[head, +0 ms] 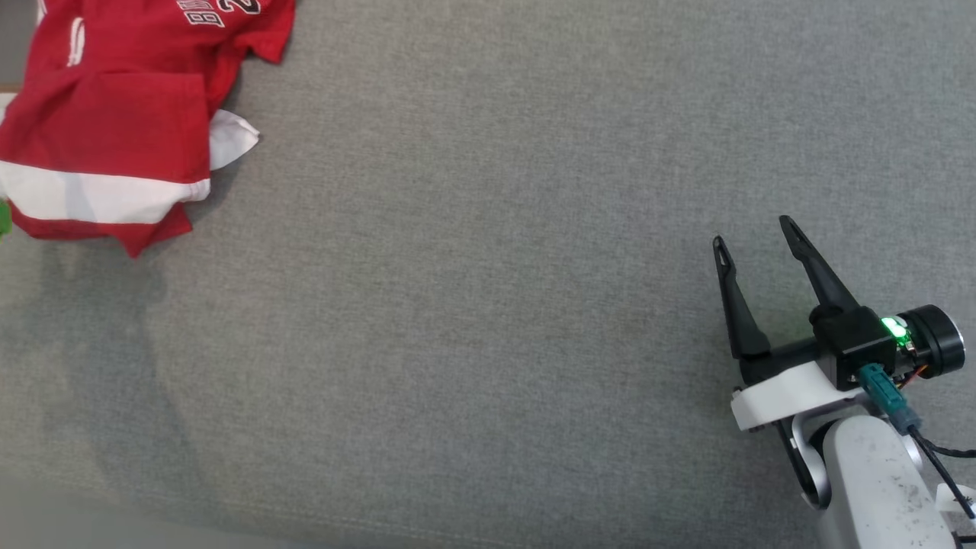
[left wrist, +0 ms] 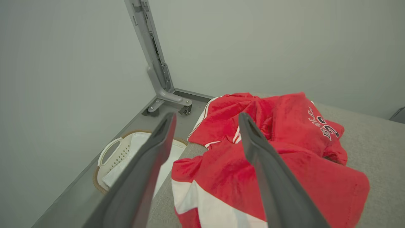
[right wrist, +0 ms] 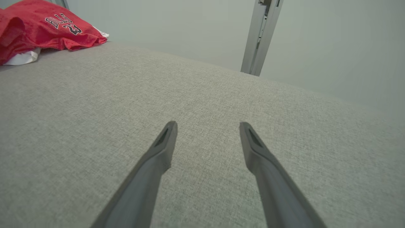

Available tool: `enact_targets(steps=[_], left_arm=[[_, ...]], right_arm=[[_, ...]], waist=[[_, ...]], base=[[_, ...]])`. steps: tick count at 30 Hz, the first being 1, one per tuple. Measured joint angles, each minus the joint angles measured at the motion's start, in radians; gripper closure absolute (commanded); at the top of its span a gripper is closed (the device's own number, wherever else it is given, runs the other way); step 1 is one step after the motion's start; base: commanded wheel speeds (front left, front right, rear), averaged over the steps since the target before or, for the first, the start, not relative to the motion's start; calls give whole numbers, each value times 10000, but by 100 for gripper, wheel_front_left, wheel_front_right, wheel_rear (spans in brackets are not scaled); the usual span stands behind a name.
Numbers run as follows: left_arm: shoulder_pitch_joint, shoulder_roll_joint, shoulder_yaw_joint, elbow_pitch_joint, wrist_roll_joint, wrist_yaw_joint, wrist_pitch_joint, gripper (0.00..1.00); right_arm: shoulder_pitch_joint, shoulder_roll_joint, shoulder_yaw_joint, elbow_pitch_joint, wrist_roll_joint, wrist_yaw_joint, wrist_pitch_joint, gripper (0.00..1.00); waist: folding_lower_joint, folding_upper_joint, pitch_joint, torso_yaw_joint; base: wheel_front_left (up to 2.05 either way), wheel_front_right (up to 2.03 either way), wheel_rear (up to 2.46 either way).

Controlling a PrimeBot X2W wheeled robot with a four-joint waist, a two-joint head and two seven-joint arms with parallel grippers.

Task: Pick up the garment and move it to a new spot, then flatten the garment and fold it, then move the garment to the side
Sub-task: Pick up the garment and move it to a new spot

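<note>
Crumpled red garment [head: 107, 130] at grey surface's [head: 488, 305] far-left edge; right gripper [head: 752, 232] well apart, fingers spread, empty; left wrist view adds left gripper [left wrist: 207, 116], fingers parted, holding nothing, facing the garment, white basket [left wrist: 114, 152] on floor

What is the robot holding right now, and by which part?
Nothing. The right gripper is open above the grey surface; the left gripper is open too, the red garment lying loose beyond it.

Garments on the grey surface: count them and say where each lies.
1. The red jersey lies crumpled at the surface's far left, ahead of the open left gripper. White fabric under its edge may be its own or another piece.
</note>
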Motion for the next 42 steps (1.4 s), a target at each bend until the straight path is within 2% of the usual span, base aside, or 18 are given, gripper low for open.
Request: enact_targets(steps=[9, 15, 20, 21, 22, 23, 34, 42], left_arm=[[-440, 642, -1068, 1444, -755, -10, 708, 0], [-625, 1041, -1799, 1760, -1304, -10, 846, 0], [-640, 1103, -2222, 2105, -1858, -10, 997, 2], [-641, 1118, -2305, 2217, -1923, -12, 1001, 59], [-642, 1122, -2357, 2301, -1979, -12, 959, 74], [-650, 1124, -2397, 2359, -2002, -12, 924, 100], [-765, 1486, -2961, 2663, -2165, -21, -610, 100], [-774, 2038, -3432, 2435, -2240, -21, -1348, 100]], right_arm=[[-107, 12, 23, -389, -155, 2, -13, 0], [-111, 40, 92, -587, -192, 10, -65, 0], [-111, 42, 119, -663, -194, 10, -98, 0], [-112, 42, 121, -669, -194, 10, -100, 0], [-115, 40, 127, -671, -194, 10, -100, 0], [-116, 40, 130, -671, -194, 10, -100, 0], [-146, 13, 142, -339, -13, 8, -54, 0], [-105, 0, 274, 50, 282, 8, -10, 0]], waist=[[0, 0, 1276, -514], [0, 0, 1726, -694], [0, 0, 1861, -715], [0, 0, 1875, -715], [0, 0, 1884, -715], [0, 0, 1885, -716], [0, 0, 1473, -662], [0, 1, 779, -631]], base=[[0, 0, 0], [0, 0, 0], [0, 0, 0], [0, 0, 0], [0, 0, 0], [0, 0, 0], [0, 0, 0], [0, 0, 0]])
